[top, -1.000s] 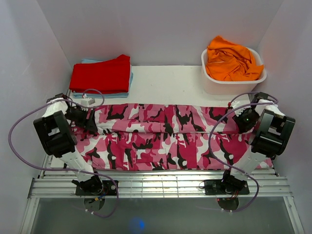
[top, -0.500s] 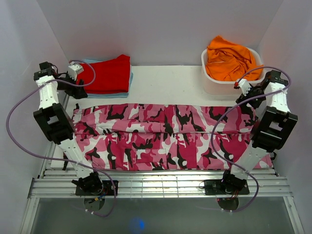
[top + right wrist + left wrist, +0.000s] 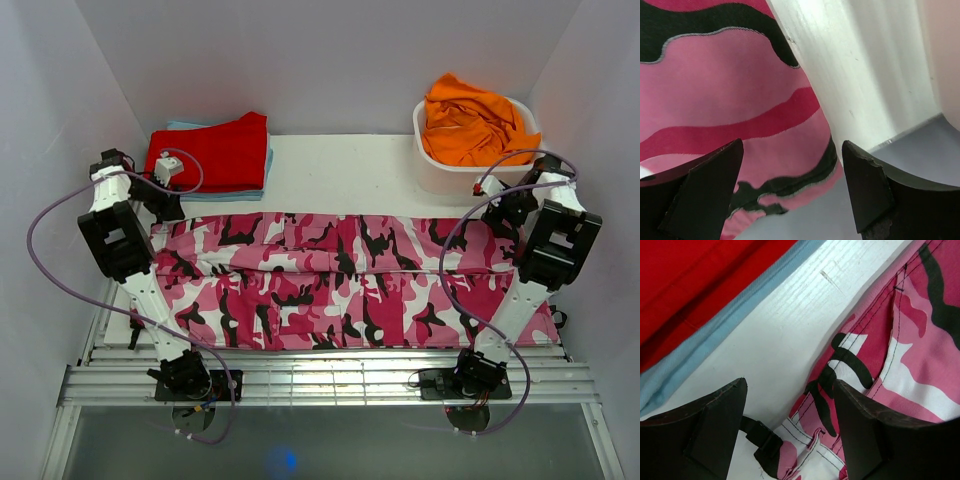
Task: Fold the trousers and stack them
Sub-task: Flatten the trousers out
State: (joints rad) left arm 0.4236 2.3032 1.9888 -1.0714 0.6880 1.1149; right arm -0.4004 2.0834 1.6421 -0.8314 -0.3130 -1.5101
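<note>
**Entry 1 – the trousers** [image 3: 340, 280]: pink, magenta, white and black camouflage. They are lying flat across the middle of the overhead frame, stretching from the left side to the right side of the tabletop [image 3: 340, 165]. A long horizontal edge is running through the middle of the cloth.

**Entry 2 – left pincer** [image 3: 165, 195]: it is sitting at the upper left corner of the trousers, between them and the red garment [image 3: 210, 152]. In its wrist view the left pincer [image 3: 790, 405] is standing wide and holding nothing. A stitched trouser edge [image 3: 900, 340] is lying at the right of that frame, with trouser cloth and some bare white tabletop in the gap.

**Entry 3 – right pincer** [image 3: 500, 205]: it is sitting at the upper right corner of the trousers, just below the white tub [image 3: 440, 165]. In its wrist view the right pincer [image 3: 792, 150] is also spread wide and gripping nothing. Camouflage cloth [image 3: 730, 90] is filling the left of that frame.

**Entry 4 – surroundings:**
- The red garment is lying folded at the upper left, on a light blue cloth [image 3: 268, 160].
- An orange garment [image 3: 475, 125] is lying heaped in the tub at the upper right.
- Purple cables [image 3: 35, 230] are looping beside both arms.
</note>
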